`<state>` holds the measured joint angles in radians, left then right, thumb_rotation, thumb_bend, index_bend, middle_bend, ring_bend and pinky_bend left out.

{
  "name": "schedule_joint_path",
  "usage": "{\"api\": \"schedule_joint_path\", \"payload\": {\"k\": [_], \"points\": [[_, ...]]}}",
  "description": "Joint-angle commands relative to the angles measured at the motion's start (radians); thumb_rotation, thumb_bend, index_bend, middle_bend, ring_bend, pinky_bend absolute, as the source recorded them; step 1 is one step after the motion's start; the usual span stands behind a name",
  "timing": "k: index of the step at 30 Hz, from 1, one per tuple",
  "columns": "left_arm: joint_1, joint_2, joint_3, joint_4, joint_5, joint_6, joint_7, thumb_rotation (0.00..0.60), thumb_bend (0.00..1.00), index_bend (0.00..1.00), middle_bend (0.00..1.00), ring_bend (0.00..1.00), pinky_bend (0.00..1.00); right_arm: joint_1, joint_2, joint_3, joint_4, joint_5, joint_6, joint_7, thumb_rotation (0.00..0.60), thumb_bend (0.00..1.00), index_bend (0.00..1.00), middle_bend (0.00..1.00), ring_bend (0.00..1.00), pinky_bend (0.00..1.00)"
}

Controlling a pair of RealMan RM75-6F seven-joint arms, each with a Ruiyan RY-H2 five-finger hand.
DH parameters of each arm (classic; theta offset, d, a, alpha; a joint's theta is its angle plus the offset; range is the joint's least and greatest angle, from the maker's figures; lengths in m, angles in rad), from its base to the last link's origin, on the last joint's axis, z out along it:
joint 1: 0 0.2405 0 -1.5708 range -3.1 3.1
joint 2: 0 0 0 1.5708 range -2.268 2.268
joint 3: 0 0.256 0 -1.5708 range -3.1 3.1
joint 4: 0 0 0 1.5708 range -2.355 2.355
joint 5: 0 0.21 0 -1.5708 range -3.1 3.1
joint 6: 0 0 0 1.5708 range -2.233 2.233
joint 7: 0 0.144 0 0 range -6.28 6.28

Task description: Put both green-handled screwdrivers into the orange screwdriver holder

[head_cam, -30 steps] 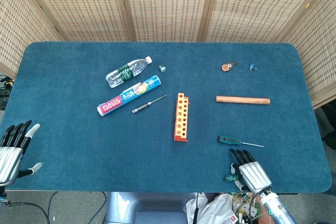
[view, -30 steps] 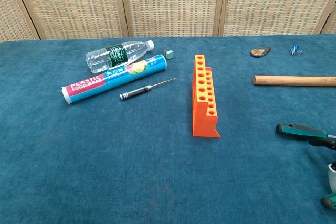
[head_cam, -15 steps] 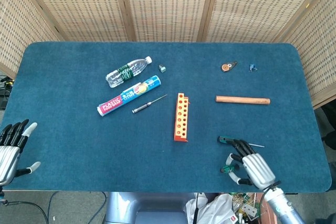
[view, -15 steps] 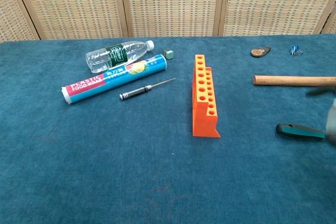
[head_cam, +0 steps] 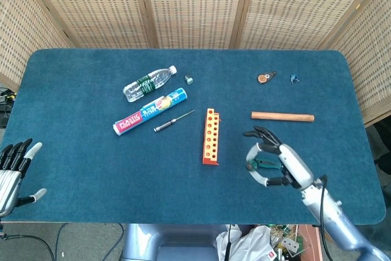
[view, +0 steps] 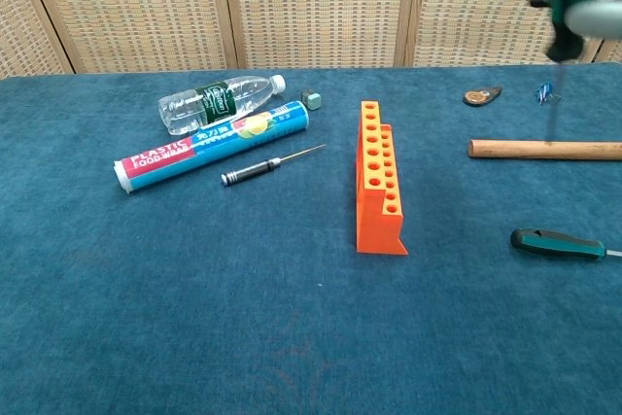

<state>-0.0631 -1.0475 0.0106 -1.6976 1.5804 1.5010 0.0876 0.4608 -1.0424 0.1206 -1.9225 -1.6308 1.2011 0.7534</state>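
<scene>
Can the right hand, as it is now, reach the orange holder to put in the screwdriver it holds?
Probably yes. The right hand holds a green-handled screwdriver raised just beside the orange holder, with nothing standing between them.

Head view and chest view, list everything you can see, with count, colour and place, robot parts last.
Green-handled screwdriver: one of two, lying right of the holder.
Second green-handled screwdriver: held in the right hand, lifted.
Screwdriver holder: one, orange, table centre.
Black screwdriver: one, left of the holder.
Food wrap box: one, blue, centre left.
Water bottle: one, clear, behind the box.
Small block: one, grey-green, by the bottle cap.
Wooden handle: one, right.
Small round item: one, brown, far right.
Blue bit: one, beside it.
Table: blue.
Left hand: near-left edge, holds nothing.
Right hand: right of the holder.
</scene>
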Motion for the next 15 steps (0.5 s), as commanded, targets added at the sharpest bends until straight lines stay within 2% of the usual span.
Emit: {"api": "schedule_joint_path", "payload": {"k": [1,8,15], "points": [[-0.001,0.000,-0.001,-0.002,-0.005,-0.004,0.003,0.600,0.00,0.00,0.00,0.00,0.00,0.093,-0.039,0.068,-0.018,0.125,-0.117,0.079,0.600,0.49,0.57,0.16,0.00,0.00],[-0.005,0.001,-0.011,-0.014,-0.037,-0.019,0.022,0.600,0.00,0.00,0.00,0.00,0.00,0.207,-0.154,0.136,0.048,0.350,-0.289,0.091,0.600,0.52,0.58,0.16,0.00,0.00],[-0.013,0.005,-0.018,-0.019,-0.063,-0.041,0.023,0.600,0.00,0.00,0.00,0.00,0.00,0.254,-0.222,0.160,0.091,0.445,-0.360,0.068,0.600,0.55,0.58,0.16,0.00,0.00]]}}
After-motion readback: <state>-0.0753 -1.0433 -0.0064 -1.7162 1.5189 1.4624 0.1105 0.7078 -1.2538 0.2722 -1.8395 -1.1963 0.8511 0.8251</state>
